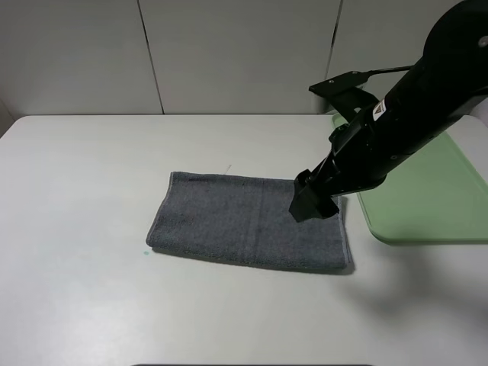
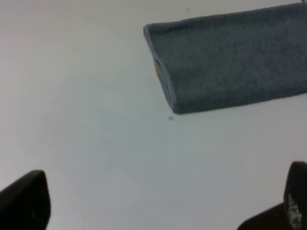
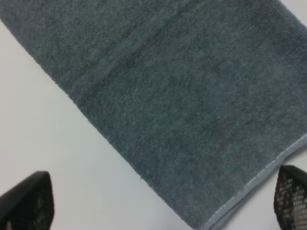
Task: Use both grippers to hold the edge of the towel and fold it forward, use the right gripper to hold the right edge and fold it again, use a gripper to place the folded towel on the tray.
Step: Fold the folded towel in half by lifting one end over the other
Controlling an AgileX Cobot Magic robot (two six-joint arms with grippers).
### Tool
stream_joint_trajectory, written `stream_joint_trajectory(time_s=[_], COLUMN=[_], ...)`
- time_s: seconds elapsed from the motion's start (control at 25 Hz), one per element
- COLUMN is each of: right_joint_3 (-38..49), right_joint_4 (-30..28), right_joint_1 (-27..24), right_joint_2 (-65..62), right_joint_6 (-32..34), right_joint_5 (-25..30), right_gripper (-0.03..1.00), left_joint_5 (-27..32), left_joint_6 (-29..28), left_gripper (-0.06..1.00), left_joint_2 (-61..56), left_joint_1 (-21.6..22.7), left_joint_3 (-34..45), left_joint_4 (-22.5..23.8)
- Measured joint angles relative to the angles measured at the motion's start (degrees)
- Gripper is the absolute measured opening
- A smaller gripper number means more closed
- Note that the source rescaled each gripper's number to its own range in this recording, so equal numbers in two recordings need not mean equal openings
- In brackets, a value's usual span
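Towel (image 1: 244, 225) lies folded into a long dark grey band near the middle of the white bench (image 1: 76, 191), with pale wall panels (image 1: 229, 53) behind. Reaching in from the right, the bulky black right arm (image 1: 427, 99) crosses the left edge of the pale green tray (image 1: 427, 198) and hides part of it, along with the towel's far right corner. The tray sits just beside the towel's right end. The right gripper (image 1: 311, 207) hangs over that end, jaws spread wide around the corner with its pale hem (image 3: 259, 177). The left gripper (image 2: 158, 206) is off the towel's left end, jaws also wide apart over bare bench. A sliver of orange band (image 2: 157, 70) shows inside the fold, and a tiny green speck (image 2: 171, 118) lies just beside that corner.
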Motion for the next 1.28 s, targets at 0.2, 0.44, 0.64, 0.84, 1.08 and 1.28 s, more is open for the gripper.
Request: stream_joint_trajectory(time_s=[0.2,0.44,0.64,0.84,1.08,1.28], right_joint_3=[0.00,0.00,0.00,0.00,0.00,0.00], right_joint_4=[0.64,1.12,1.18,1.18,1.18,1.18], right_joint_1=[0.00,0.00,0.00,0.00,0.00,0.00], right_joint_2=[0.00,0.00,0.00,0.00,0.00,0.00], right_joint_6=[0.00,0.56,3.04,3.41,4.56,6.27], right_joint_5=[0.27,1.24,1.29,1.29,1.29,1.40], right_gripper=[1.00,1.00,1.00,1.00,1.00,1.00], left_joint_5=[0.00,0.00,0.00,0.00,0.00,0.00], left_joint_6=[0.14,0.14,0.14,0.14,0.14,0.14], left_gripper=[0.98,0.98,0.98,0.98,0.98,0.98], left_joint_2=[0.00,0.00,0.00,0.00,0.00,0.00], left_joint_1=[0.77,11.08,20.96,26.25,27.13,27.13], left_joint_3=[0.00,0.00,0.00,0.00,0.00,0.00], left_joint_4=[0.00,0.00,0.00,0.00,0.00,0.00])
